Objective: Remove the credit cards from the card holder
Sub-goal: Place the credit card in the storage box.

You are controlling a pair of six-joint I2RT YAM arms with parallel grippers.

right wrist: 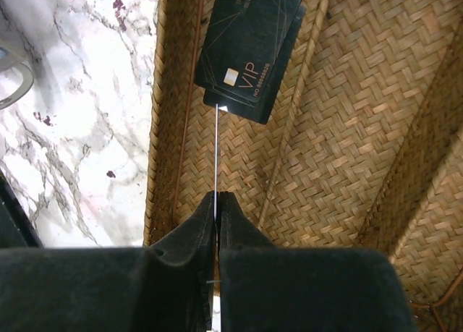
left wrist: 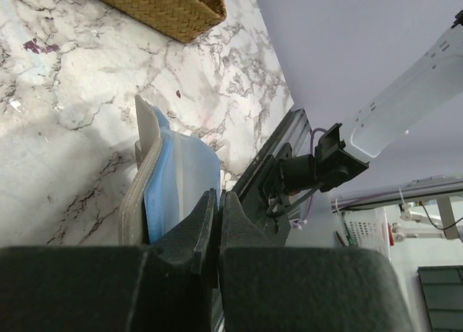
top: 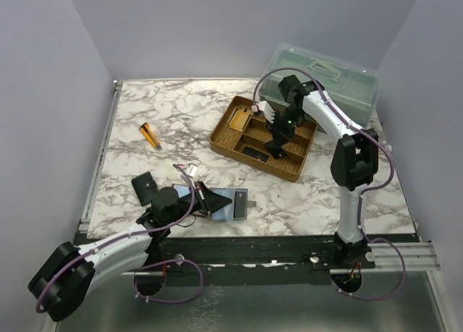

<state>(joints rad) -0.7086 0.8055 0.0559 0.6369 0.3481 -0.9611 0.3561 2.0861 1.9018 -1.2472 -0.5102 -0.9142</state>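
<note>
My right gripper (top: 275,150) (right wrist: 217,196) is shut on a thin card (right wrist: 216,151), seen edge-on, and holds it over the woven tray (top: 249,160) (right wrist: 347,129). Two black VIP cards (right wrist: 249,50) (top: 255,152) lie in the tray just beyond it. My left gripper (top: 207,199) (left wrist: 218,196) is shut at the left half of a blue-grey folder (top: 233,205) (left wrist: 170,173); its pale inner sheet runs up to the jaws. A tan-orange flat thing (top: 239,118) lies in the tray's far-left compartment. I cannot tell whether it is the card holder.
A small black case (top: 145,181) lies left of my left gripper. An orange-and-black box cutter lies at mid left. A clear lidded box (top: 325,79) stands behind the tray at the back right. The tray's corner shows in the left wrist view (left wrist: 166,10).
</note>
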